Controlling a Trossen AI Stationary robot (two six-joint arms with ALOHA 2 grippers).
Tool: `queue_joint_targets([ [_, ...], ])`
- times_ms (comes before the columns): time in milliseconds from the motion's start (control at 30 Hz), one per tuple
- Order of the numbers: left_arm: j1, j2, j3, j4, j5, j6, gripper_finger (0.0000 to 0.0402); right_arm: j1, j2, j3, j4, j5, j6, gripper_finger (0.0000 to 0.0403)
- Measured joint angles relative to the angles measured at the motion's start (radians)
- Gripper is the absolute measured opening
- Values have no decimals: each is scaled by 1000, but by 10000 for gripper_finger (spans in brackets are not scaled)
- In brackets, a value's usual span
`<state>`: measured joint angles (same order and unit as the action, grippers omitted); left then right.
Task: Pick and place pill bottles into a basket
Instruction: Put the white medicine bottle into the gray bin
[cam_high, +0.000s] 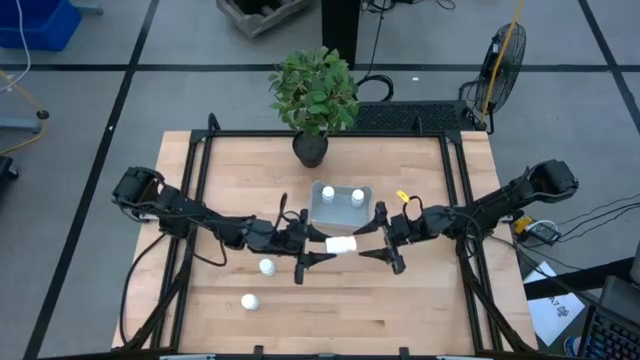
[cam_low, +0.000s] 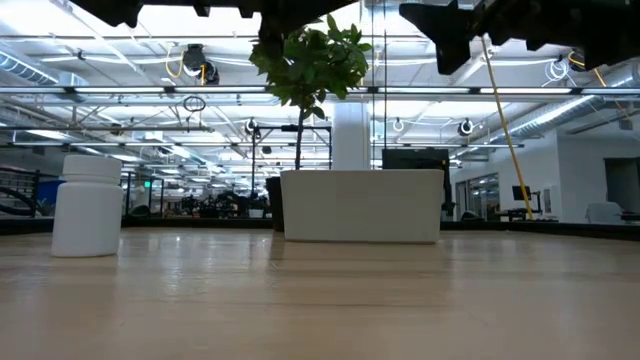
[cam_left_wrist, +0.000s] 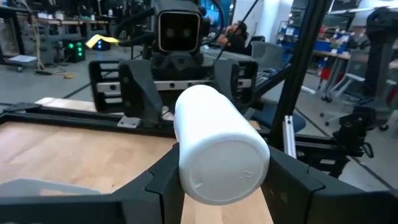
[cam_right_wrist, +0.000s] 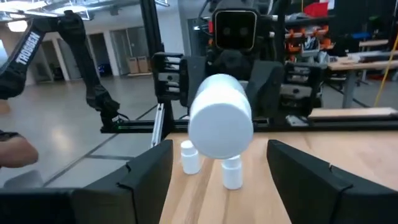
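My left gripper (cam_high: 330, 246) is shut on a white pill bottle (cam_high: 342, 245) that lies level above the table, just in front of the basket (cam_high: 318, 216). My right gripper (cam_high: 366, 242) is open and faces the bottle's free end (cam_right_wrist: 221, 121), its fingers wide apart on either side and clear of it. The pale tray basket holds two upright bottles (cam_high: 328, 193) (cam_high: 356, 196). Two more bottles (cam_high: 266, 266) (cam_high: 249, 301) stand on their bases on the table at the near left. One of them shows in the low view (cam_low: 88, 205). My left gripper pinches the bottle's round side walls (cam_left_wrist: 186, 155) between its two fingers (cam_left_wrist: 163, 186), near the end closest to the wrist. The fingers come level from the table's left and lie along the bottle. The bottle sticks out past the fingertips, level and clear of the table.
A potted green plant (cam_high: 313, 90) stands at the table's far edge behind the basket. Black frame rails (cam_high: 196, 200) run along the table's left and right sides. Bare wood (cam_high: 430, 300) lies at the near right.
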<state>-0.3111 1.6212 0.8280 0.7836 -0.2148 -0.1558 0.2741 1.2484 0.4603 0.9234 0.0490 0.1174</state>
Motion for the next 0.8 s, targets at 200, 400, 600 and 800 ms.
queue_joint_targets([
  [200, 6, 6, 0, 4, 16, -4, 175, 1, 78, 69, -1, -51, -16, 251],
  [400, 11, 18, -1, 4, 29, -12, 175, -1, 181, 148, 0, -72, -41, 252],
  [600, -1, 17, -1, 10, 11, -10, 175, 0, 177, 159, -8, -80, -54, 252],
  [800, 2, 17, 0, 10, 8, -7, 195, -1, 170, 160, -16, -96, -57, 214],
])
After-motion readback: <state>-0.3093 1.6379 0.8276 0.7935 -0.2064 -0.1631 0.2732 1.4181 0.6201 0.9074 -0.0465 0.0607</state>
